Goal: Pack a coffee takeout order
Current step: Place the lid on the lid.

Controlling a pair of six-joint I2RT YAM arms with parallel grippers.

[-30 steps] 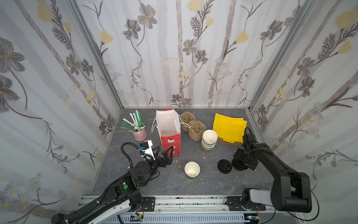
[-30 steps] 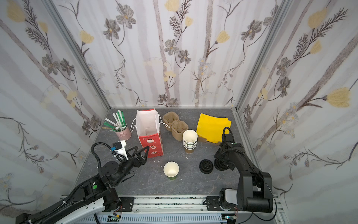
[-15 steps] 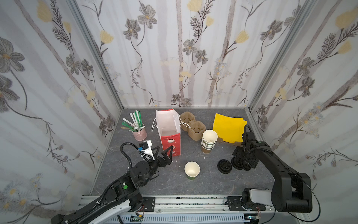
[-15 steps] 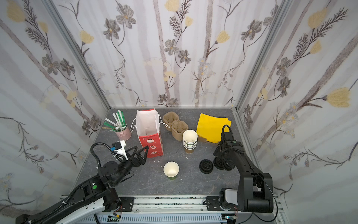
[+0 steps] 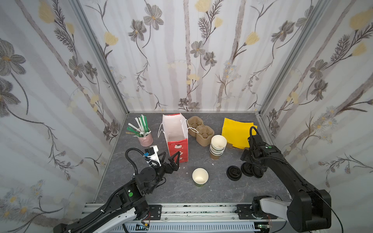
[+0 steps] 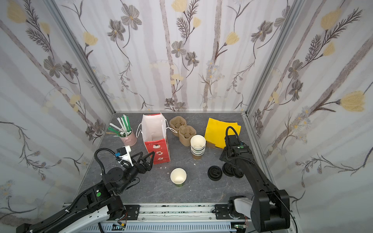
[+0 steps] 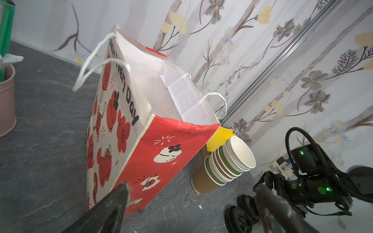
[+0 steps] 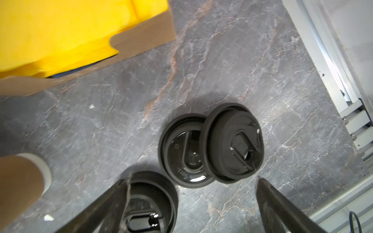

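Black lid pair (image 5: pixel 246 171) partly beneath right arm (image 5: pixel 286 173); third lid (image 8: pixel 153 187) cropped.

cup (image 5: pixel 200 177) before bag (image 5: pixel 177 139), lids (image 5: pixel 234 172) to right

Walls: back wall (image 5: pixel 201 60) and both side walls (image 5: pixel 40 100) papered white, with grey-brown stems and grey and yellow flowers.
Corners: aluminium posts (image 5: pixel 101 58) at both back corners.
Floor: tabletop (image 5: pixel 222 191) in dark grey stone pattern with pale veins.
Front edge: aluminium rail (image 5: pixel 201 209).
Light: soft, even, with faint shadows.
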